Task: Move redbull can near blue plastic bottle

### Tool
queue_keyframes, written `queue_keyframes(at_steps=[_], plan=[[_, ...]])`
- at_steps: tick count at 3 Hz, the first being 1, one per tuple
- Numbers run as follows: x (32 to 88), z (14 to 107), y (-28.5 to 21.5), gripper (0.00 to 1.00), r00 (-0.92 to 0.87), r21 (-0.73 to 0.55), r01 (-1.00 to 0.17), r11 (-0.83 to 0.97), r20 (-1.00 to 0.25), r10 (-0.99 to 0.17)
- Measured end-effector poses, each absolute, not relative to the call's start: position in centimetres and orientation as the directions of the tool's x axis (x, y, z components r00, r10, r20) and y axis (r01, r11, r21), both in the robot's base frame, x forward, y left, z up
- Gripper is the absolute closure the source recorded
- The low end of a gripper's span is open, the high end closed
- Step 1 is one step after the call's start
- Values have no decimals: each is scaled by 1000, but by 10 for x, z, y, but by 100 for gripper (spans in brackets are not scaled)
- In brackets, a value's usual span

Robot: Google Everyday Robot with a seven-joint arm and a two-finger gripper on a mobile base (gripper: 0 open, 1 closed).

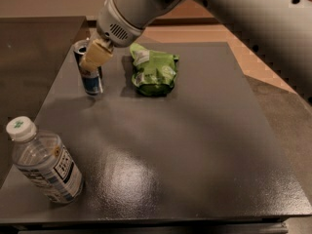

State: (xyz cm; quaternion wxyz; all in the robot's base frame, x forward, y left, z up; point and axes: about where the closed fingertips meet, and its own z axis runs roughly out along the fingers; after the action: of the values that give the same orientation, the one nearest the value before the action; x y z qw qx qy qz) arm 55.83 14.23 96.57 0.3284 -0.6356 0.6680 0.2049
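Camera view, gripper [90, 61] against redbull can [92, 84] top

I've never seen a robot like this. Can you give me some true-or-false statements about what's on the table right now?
1. The redbull can is held in the gripper near the table's far left corner. True.
2. The gripper is down at the blue plastic bottle. False: it is at the top of the can, well away from the bottle.
3. A green snack bag lies to the right of the can. True.
4. The bottle's cap is off. False: its white cap is on.
5. The can touches the bottle. False: they are wide apart.
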Motion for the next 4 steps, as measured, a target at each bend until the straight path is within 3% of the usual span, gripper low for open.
queue_keyframes(at_steps=[4], plan=[[462, 936, 61, 100, 184, -109, -983, -149, -653, -734]])
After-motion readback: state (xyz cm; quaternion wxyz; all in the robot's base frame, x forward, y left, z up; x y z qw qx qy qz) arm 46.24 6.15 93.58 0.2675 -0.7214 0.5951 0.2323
